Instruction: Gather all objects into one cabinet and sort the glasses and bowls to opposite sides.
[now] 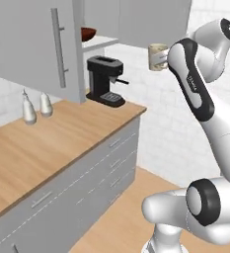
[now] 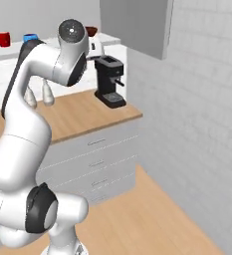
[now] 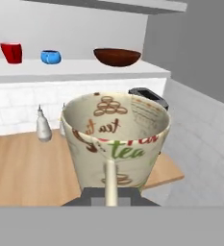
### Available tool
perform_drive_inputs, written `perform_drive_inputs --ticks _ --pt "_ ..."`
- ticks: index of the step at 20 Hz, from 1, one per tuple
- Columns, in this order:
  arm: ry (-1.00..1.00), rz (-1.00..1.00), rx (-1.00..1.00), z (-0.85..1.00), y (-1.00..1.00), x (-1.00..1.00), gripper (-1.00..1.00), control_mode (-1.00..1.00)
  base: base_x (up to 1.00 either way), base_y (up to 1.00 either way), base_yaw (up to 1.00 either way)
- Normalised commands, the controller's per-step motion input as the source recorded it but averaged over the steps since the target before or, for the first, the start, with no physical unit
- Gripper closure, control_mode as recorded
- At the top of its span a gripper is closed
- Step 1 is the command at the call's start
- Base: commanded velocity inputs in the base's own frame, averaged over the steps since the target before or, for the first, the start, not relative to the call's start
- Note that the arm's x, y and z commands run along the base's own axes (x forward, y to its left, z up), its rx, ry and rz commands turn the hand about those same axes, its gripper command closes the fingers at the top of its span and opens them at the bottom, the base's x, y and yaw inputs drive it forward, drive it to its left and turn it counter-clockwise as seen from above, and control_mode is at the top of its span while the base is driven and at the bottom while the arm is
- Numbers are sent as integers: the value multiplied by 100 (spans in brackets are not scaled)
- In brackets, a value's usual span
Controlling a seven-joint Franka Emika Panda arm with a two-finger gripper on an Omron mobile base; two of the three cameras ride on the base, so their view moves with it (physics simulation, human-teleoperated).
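My gripper is shut on the beige mug and holds it in the air, right of the coffee machine and at shelf height. In the hand view the mug is close up, with its handle toward the camera and brown and green print on it. Beyond it, the white shelf board carries the red cup at the left, the blue bowl beside it and the brown bowl at the right. The cabinet's grey door stands open, with its bar handle facing me.
A black coffee machine stands at the counter's far end, under the shelf. Two white pointed bottles sit on the wooden counter near the wall. Grey drawer fronts run below. A white brick wall is at the right.
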Motion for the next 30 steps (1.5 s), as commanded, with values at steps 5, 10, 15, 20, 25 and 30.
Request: perform_drive_inputs --ticks 5,10,15,20,25,30 --pt "0 0 0 0 0 0 100 100 78 0 57" --pt "0 0 0 0 0 0 100 100 79 -13 60" --pt "0 0 0 0 0 0 100 100 40 -33 34" --pt "0 0 0 0 0 0 100 100 23 -57 8" --pt "0 0 0 0 0 0 100 100 76 -71 43" --pt "0 0 0 0 0 0 100 100 99 17 34"
